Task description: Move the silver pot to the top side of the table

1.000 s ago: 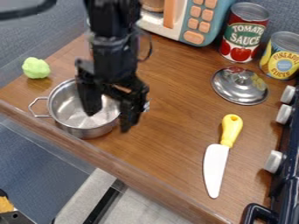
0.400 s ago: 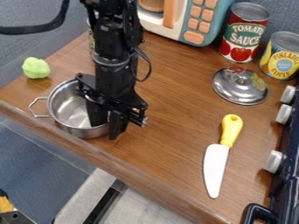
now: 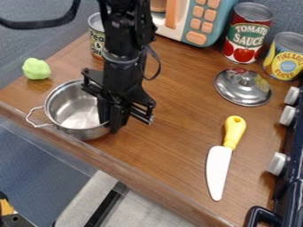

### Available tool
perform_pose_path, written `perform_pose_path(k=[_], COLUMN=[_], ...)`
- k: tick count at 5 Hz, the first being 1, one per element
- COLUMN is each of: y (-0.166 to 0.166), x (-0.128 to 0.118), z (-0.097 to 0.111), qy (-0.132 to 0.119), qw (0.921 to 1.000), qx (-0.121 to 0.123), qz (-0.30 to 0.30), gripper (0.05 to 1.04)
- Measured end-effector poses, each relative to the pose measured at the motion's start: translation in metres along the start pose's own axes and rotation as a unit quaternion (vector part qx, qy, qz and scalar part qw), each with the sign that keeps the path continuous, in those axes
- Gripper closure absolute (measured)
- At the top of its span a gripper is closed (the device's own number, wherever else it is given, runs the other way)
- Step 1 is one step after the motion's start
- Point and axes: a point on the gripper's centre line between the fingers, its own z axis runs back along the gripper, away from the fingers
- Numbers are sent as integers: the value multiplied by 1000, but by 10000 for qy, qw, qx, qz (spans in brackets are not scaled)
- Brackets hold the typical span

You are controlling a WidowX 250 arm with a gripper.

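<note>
The black two-finger gripper (image 3: 111,125) has its fingers clamped on the round silver metal pot (image 3: 74,128) near the brown wooden table's (image 3: 172,150) lower-left edge, hiding part of its rim. Three metal cans: green-labelled (image 3: 95,43), partly behind the arm; red-labelled (image 3: 241,42); yellow-labelled (image 3: 285,64), cut off.

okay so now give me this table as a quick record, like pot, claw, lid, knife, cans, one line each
pot: silver, uncovered, at left of view
claw: closed on the pot's right rim
lid: off the pot, upper right, knob up
knife: lying flat, yellow handle toward the top
cans: red can and yellow can upper right, another can beside the arm
</note>
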Motion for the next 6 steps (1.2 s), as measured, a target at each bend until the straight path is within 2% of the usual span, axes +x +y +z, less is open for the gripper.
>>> perform_pose_path(k=[1, 2, 3, 4, 6], y=[-6, -15, -20, -30, -33], x=[12, 31, 61, 89, 139], z=[20, 40, 45, 53, 43], qy=[100, 88, -99, -407, -416], qw=[9999, 9993, 9992, 9974, 9969], qx=[-34, 261, 261, 348, 566], qz=[-114, -253, -298, -474, -346], gripper=[1009, 1015, 1015, 1016, 1016])
